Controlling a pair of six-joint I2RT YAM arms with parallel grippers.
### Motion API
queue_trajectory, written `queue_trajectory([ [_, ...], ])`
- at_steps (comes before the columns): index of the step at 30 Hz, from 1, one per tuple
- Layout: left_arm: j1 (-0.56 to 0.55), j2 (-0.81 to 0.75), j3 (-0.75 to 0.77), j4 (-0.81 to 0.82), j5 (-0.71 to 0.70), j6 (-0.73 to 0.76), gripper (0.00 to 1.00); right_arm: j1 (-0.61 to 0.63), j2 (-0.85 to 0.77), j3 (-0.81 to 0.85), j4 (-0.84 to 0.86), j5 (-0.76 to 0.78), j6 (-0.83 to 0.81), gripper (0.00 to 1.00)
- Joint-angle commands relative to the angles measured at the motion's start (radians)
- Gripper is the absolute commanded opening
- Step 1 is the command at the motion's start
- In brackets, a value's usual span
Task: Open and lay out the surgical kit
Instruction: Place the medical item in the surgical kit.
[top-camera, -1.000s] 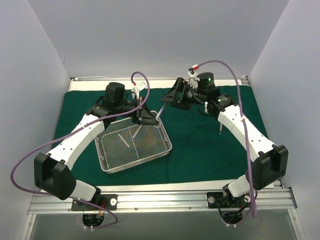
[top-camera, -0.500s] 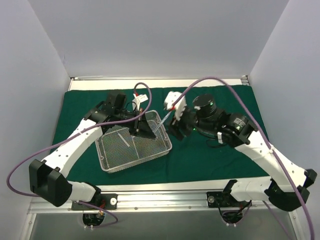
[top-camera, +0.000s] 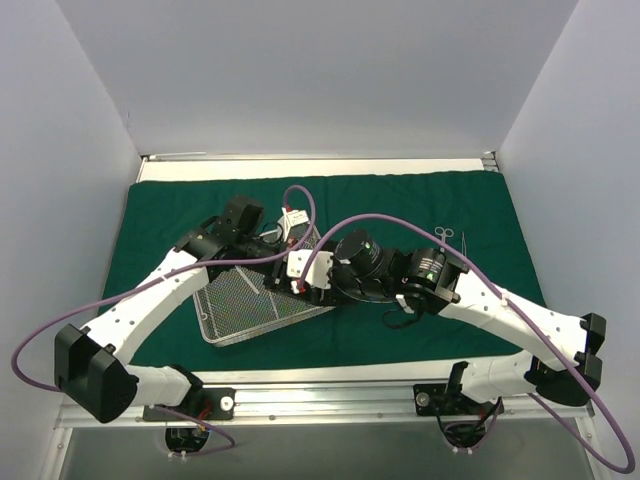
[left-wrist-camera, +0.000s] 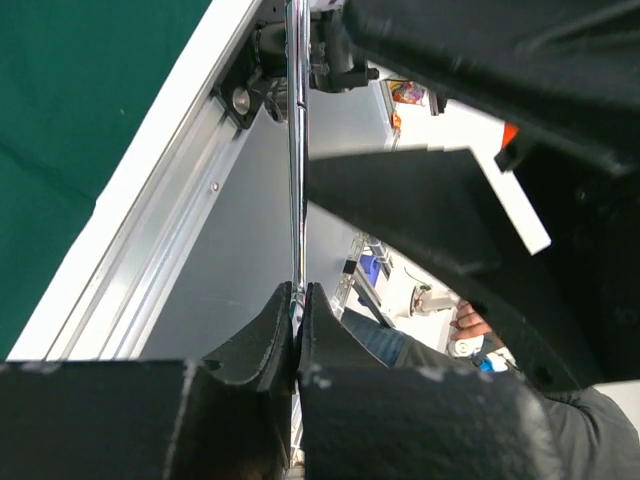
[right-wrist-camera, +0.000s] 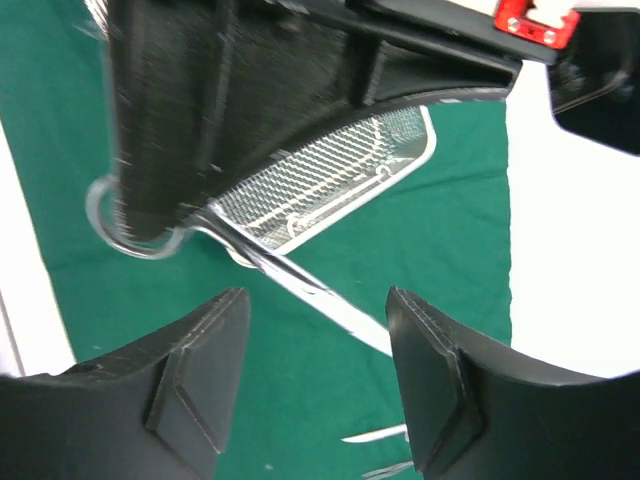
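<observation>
The dark green cloth (top-camera: 420, 300) of the surgical kit lies spread over the table, with the silver wire-mesh tray (top-camera: 240, 305) on its left half. My left gripper (top-camera: 284, 260) is shut on a slim silver ring-handled instrument (left-wrist-camera: 296, 150) above the tray's right end. In the right wrist view that instrument (right-wrist-camera: 300, 285) runs slantwise from the left gripper's fingers down between my right gripper's (right-wrist-camera: 318, 330) fingers. The right gripper (top-camera: 304, 280) is open, one finger on each side of the blade and not touching it. The tray (right-wrist-camera: 350, 175) shows behind.
Another silver ring-handled instrument (top-camera: 443, 234) lies on the cloth at the right. Two instrument tips (right-wrist-camera: 375, 435) show on the cloth below the right gripper. White walls close in on three sides, and a metal rail (top-camera: 320, 400) runs along the near edge.
The right arm has swung from the back right across and down to the left gripper by the tray. The left gripper has carried its instrument a little nearer and lower.
</observation>
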Motion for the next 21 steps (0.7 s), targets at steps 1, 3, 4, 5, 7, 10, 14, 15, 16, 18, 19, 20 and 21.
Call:
queue_trajectory([
  [1,-0.01,-0.044,-0.005,0.021,0.053,0.017,0.02,-0.009,-0.015,-0.001,-0.021,0.06,-0.1,0.57],
  [3,-0.016,-0.046,-0.007,0.019,0.059,0.017,0.02,-0.015,-0.01,-0.014,-0.023,0.052,-0.117,0.55],
  [4,-0.019,-0.044,-0.008,0.021,0.066,0.018,0.02,-0.018,-0.008,-0.019,-0.024,0.046,-0.121,0.54],
  [5,-0.024,-0.046,-0.01,0.024,0.073,0.015,0.02,-0.018,-0.005,-0.027,-0.026,0.038,-0.124,0.52],
  [7,-0.033,-0.044,-0.01,0.036,0.079,0.008,0.02,-0.02,0.002,-0.031,-0.026,0.026,-0.131,0.51],
  [10,-0.038,-0.038,-0.008,0.041,0.085,0.008,0.02,-0.025,0.015,-0.033,-0.02,0.01,-0.143,0.48],
  [14,-0.038,-0.029,0.001,0.056,0.106,0.001,0.02,-0.043,0.036,-0.033,-0.021,-0.013,-0.149,0.22],
  [15,-0.038,-0.027,0.003,0.064,0.109,-0.002,0.02,-0.049,0.042,-0.034,-0.021,-0.022,-0.146,0.15],
  [16,-0.035,-0.027,0.004,0.064,0.108,-0.003,0.02,-0.06,0.045,-0.036,-0.021,-0.031,-0.143,0.1],
  [18,-0.03,-0.026,0.006,0.068,0.106,-0.003,0.04,-0.098,0.038,-0.043,-0.014,-0.039,-0.134,0.0],
  [19,-0.024,-0.024,0.003,0.067,0.103,-0.002,0.11,-0.107,0.032,-0.054,-0.005,-0.074,-0.129,0.0],
  [20,-0.01,-0.024,0.0,0.07,0.105,-0.003,0.14,-0.117,0.027,-0.06,-0.001,-0.085,-0.128,0.0],
  [21,-0.004,-0.021,-0.005,0.084,0.112,-0.006,0.15,-0.13,0.019,-0.065,0.003,-0.094,-0.128,0.0],
])
